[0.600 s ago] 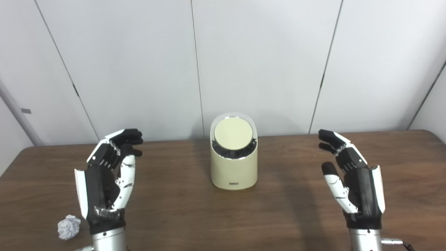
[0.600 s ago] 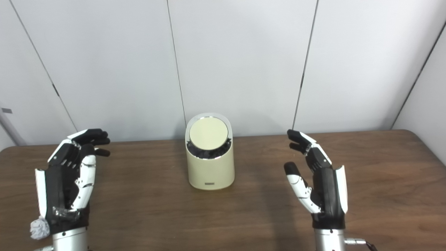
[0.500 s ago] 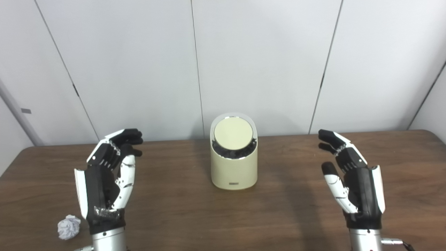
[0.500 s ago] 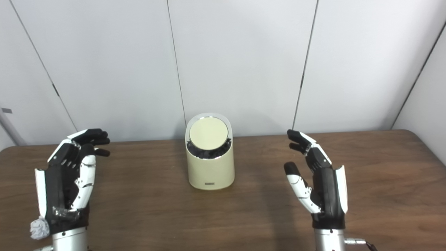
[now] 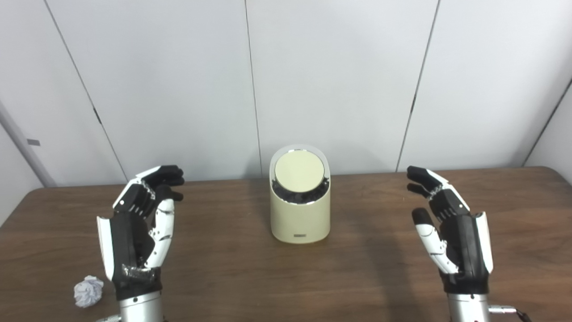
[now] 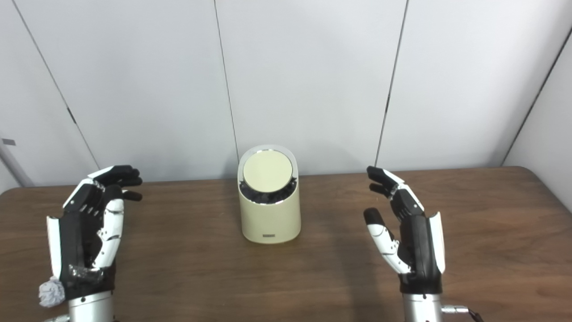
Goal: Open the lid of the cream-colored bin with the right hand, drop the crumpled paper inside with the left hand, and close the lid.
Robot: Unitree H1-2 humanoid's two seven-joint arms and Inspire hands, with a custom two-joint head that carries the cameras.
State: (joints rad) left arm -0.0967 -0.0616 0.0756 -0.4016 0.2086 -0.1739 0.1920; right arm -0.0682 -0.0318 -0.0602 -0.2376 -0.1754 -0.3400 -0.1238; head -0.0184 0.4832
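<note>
Non-task stuff: dark brown wood-grain table (image 5: pixel 232 277), fills the lower part of both head views, rounded far-right corner visible. Behind it a wall of pale grey panels (image 5: pixel 339 80), split by thin dark seams running top to table edge, some slanted. Small dark fitting (image 5: pixel 96 115) on the left seam, about mid-height. Far left: light grey bar (image 5: pixel 20 143) leaning diagonally, with a small grey tag (image 5: pixel 33 142) beside it.

The left robot hand (image 5: pixel 136 232) and right robot hand (image 5: pixel 451 237) hover upright, empty, fingers bent.
</note>
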